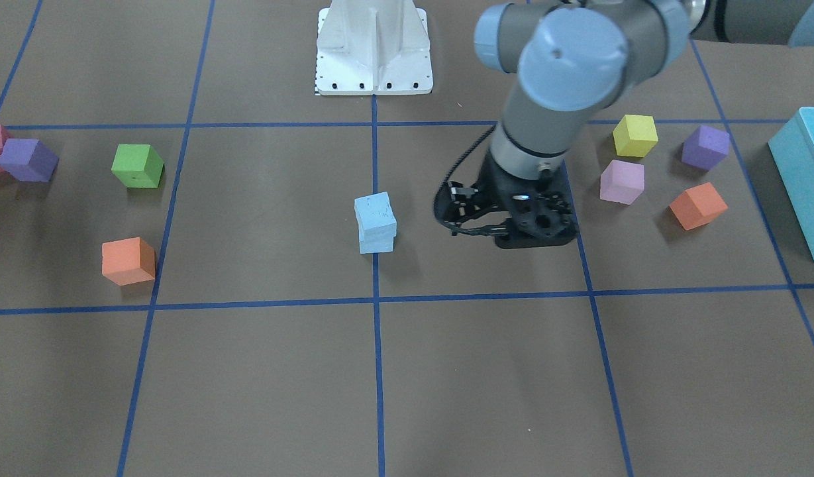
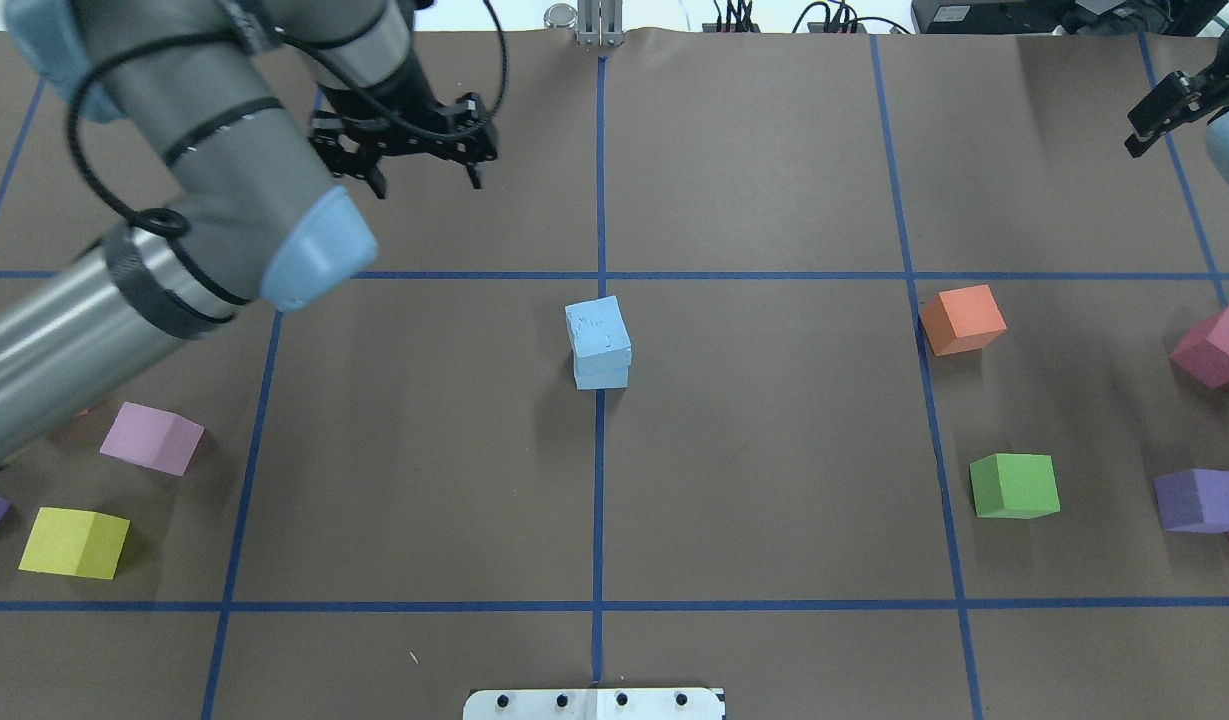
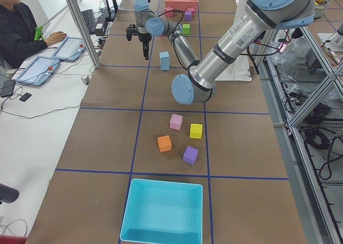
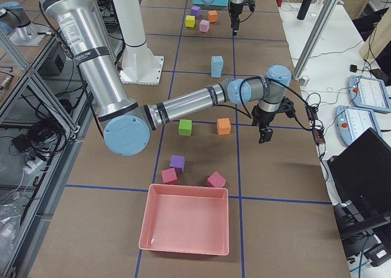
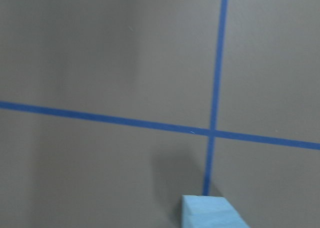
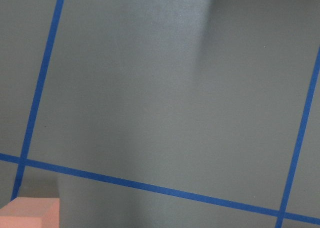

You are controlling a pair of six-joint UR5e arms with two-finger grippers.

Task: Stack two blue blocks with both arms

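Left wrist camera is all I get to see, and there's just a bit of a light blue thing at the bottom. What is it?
Observer: It's a stack: a pale sky-blue foam cube sits on a second sky-blue foam cube, in the middle of the brown table.
Operator: Is a claw holding them?
Observer: No. The left gripper is open and empty, hanging off to one side, beyond the stack.
Operator: Where's the other claw?
Observer: The right gripper hangs near the far right end of the table, past an orange foam cube. It's open.
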